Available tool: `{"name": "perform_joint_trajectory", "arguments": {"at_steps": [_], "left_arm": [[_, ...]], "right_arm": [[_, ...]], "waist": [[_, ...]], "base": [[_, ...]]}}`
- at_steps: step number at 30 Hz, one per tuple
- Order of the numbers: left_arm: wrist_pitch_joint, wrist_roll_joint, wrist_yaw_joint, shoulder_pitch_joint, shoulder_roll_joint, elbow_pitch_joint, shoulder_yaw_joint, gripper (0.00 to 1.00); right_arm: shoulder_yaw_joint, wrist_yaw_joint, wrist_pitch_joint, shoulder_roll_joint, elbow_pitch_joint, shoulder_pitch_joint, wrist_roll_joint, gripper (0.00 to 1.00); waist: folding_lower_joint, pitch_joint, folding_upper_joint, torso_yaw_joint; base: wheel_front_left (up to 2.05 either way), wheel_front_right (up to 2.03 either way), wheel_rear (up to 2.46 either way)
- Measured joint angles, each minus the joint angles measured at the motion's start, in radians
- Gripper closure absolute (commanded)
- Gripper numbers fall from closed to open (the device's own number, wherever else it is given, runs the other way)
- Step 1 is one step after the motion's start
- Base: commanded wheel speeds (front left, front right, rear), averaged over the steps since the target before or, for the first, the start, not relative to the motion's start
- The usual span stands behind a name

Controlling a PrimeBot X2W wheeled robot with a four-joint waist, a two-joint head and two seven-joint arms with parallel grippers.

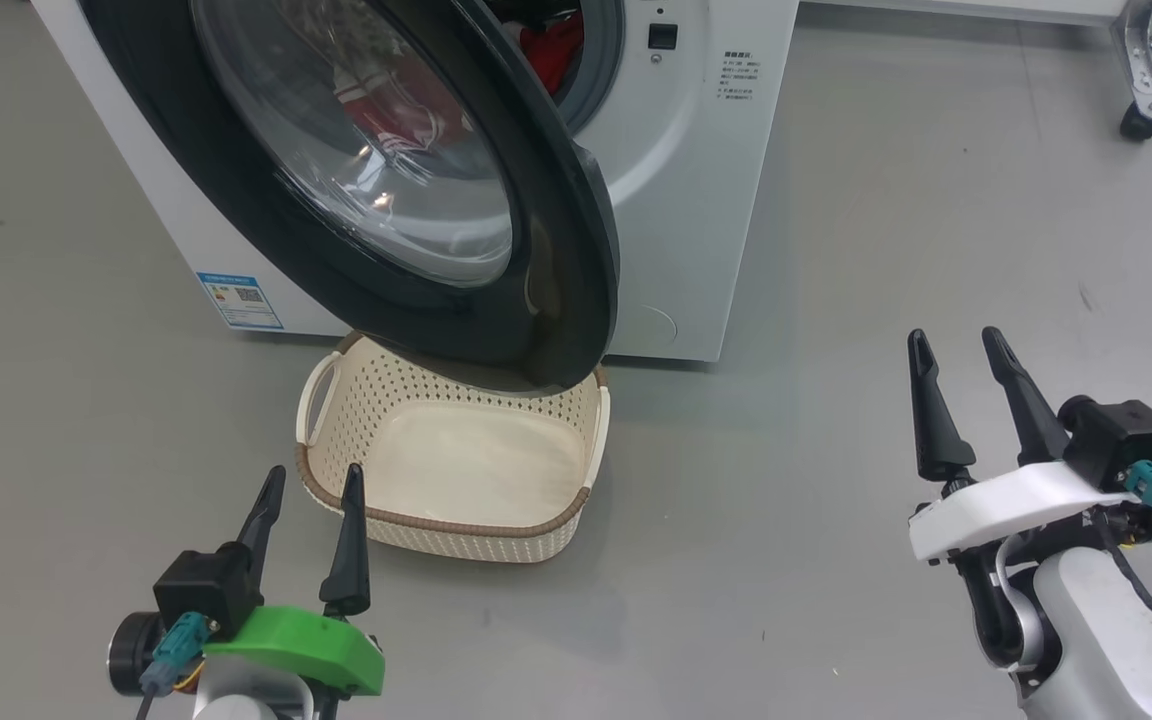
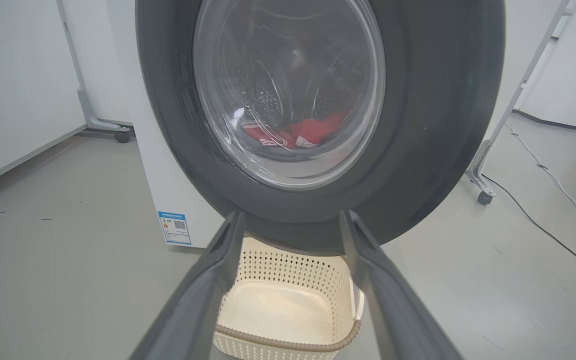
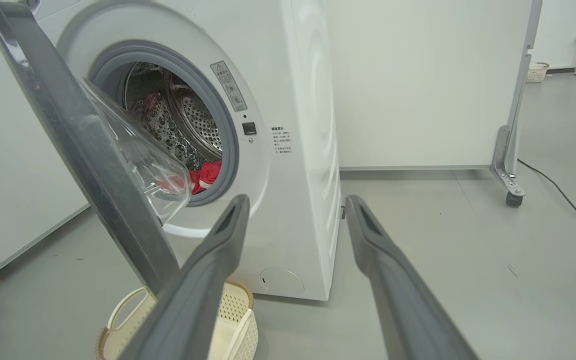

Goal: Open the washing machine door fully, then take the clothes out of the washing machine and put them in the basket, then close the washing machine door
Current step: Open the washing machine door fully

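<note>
Black and shiny, the washing machine door [image 1: 366, 170] stands only part way open. Its hinge is on the robot's left side and its free edge points out toward the robot. Behind it, the red clothes [image 1: 551, 50] lie low inside the drum of the white washing machine [image 1: 696, 200]. None are in the basket [image 1: 456, 525], which sits on the grey floor [image 1: 836, 500] right in front of the machine, with its back part under the bottom of the door. I cannot tell if the door touches the basket rim. The left claw [image 1: 315, 470] is wide open and holds nothing. It hangs just in front of the basket's near rim. The right claw [image 1: 956, 335] is wide open and empty too, off to the right and well apart from the door and the machine. So the job in hand looks like the first one: swing the door all the way open. To do it well, I think the right claw should reach for the free edge of the door and get a finger behind it. Then it should push the door slowly round to the left, following the curve the door makes and not pulling straight. Go gently, since the glass bowl sticks out on the inner side and the door sweeps over the basket. If the door bumps the basket, it may shove it away.
</note>
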Motion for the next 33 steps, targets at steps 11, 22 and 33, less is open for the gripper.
{"name": "perform_joint_trajectory", "arguments": {"at_steps": [11, 22, 33], "left_arm": [[0.000, 0.000, -0.003, -0.011, 0.000, -0.011, -0.023, 0.00], [0.000, -0.001, -0.015, -0.070, 0.000, -0.022, -0.057, 0.00], [0.000, -0.020, -0.025, -0.117, 0.000, -0.021, -0.096, 0.00]], "right_arm": [[-0.012, 0.029, 0.040, -0.018, -0.007, -0.096, 0.013, 0.00], [-0.041, 0.068, 0.137, -0.031, -0.008, -0.269, 0.093, 0.00], [-0.119, 0.078, 0.257, -0.002, 0.048, -0.404, 0.272, 1.00]], "waist": [[0.0000, 0.060, 0.0000, 0.023], [0.0000, 0.138, 0.0000, 0.061], [0.0000, 0.201, 0.0000, 0.122]], "base": [[0.00, 0.00, 0.00], [0.00, 0.00, 0.00], [0.00, 0.00, 0.00]]}}
